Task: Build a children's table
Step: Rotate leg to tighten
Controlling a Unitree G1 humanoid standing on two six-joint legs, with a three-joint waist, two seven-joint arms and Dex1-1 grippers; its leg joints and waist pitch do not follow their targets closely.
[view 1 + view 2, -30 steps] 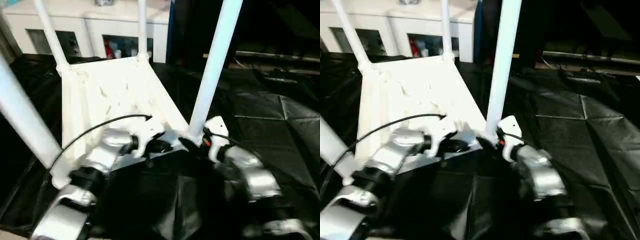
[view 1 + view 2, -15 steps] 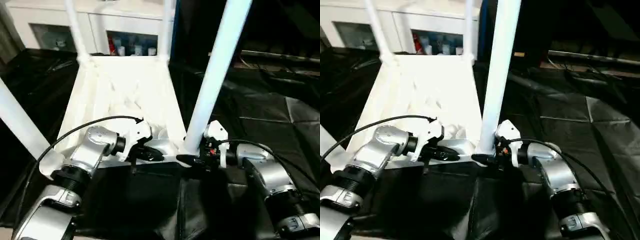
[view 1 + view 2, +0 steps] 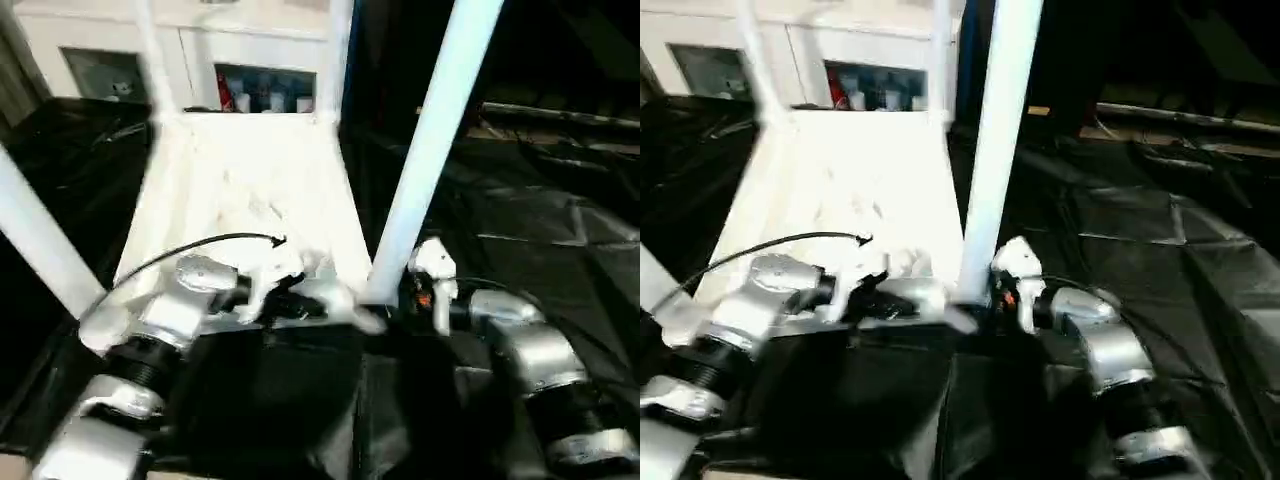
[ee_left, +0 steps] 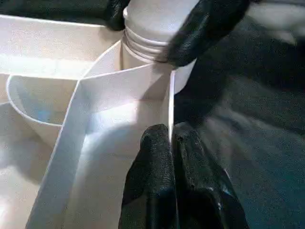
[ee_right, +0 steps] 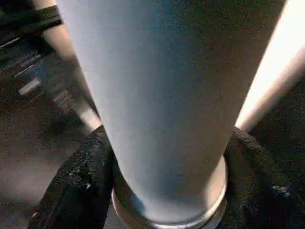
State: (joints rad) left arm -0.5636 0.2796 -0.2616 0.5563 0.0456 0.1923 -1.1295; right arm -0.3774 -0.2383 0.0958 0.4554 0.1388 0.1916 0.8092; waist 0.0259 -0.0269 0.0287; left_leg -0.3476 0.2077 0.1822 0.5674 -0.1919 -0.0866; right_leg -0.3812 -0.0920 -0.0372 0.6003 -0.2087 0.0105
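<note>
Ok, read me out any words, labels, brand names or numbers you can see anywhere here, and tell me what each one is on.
None can be read.
The children's table and its legs are plain white, unmarked.
Items behind the cabinet's glass are too blurred to read.

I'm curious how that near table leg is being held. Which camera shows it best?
The right wrist view: the leg stands between the right gripper's black fingers. The eye views show it whole, and the left wrist view shows its collar.
</note>
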